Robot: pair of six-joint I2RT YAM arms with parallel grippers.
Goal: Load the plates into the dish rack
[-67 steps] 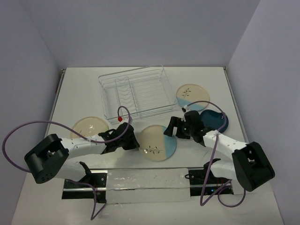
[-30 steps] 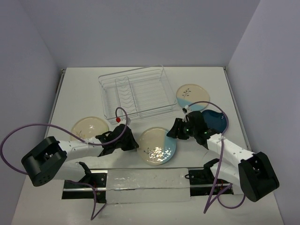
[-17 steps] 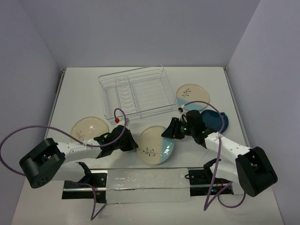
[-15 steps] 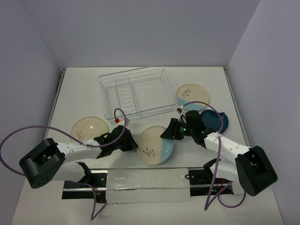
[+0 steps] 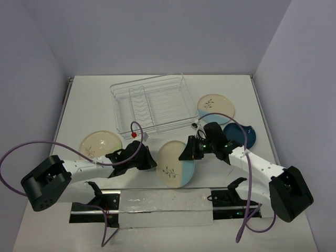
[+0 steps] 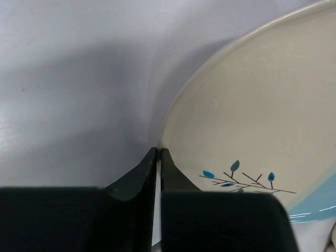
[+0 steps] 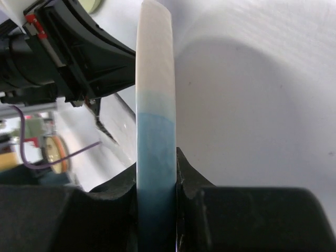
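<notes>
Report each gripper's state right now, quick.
Left gripper: shut, holding nothing, tips at the rim of the cream-and-blue plate.
Right gripper: shut on the blue edge of the same plate.

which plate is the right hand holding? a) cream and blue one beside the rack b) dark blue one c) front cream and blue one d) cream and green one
C: the right hand clamps the blue rim of the front plate, seen edge-on between its fingers in the right wrist view.
</notes>
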